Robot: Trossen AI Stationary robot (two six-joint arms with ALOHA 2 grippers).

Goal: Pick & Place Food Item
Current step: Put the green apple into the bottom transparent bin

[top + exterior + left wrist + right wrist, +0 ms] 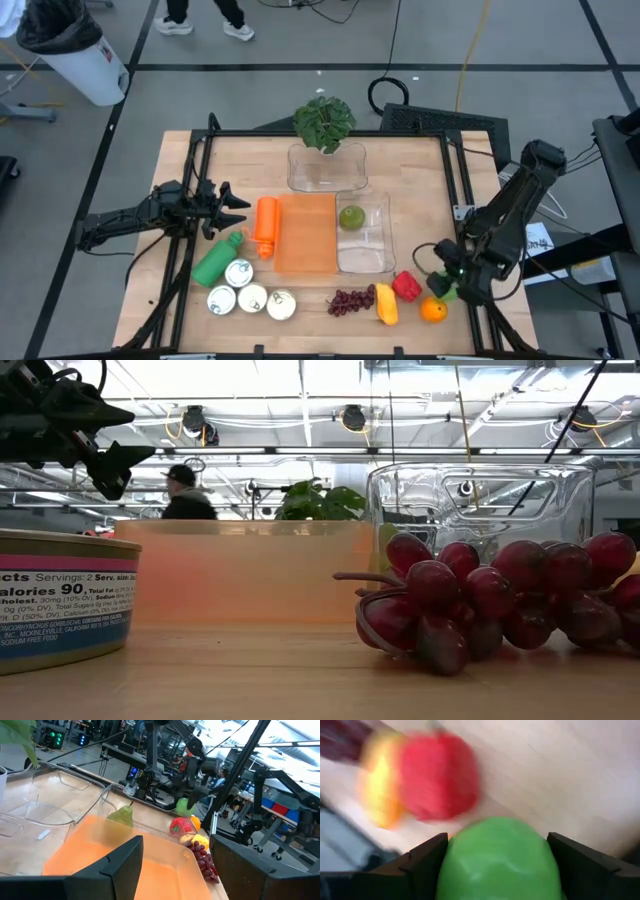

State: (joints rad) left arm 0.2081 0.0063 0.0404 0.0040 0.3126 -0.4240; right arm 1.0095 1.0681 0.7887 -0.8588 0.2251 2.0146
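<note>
My right gripper (495, 855) is shut on a round green fruit (502, 862) near the table's right near corner (446, 283). Just beyond it lie a red fruit (437, 775) and a yellow one (380, 785), resting on the wood. In the high view they sit in a row with the grapes (350, 300) and an orange (432, 310). A green pear (351, 217) rests in a clear container (375, 250). My left gripper (243, 210) is open and hangs above the table's left side, beside the orange bottle (265, 225). My right gripper pinches the green fruit between its two fingers (427, 862), one on each side of its round body (465, 855). The left wrist view shows the fruit (182, 806) in the gripper, above the red fruit (180, 826). It no longer touches the table.
An orange tray (305, 232) lies mid-table, with a second clear container (327, 168) and a potted plant (323, 122) behind it. A green bottle (218, 260) and four cans (252, 296) stand on the left near side. A person (186, 495) shows in the room beyond.
</note>
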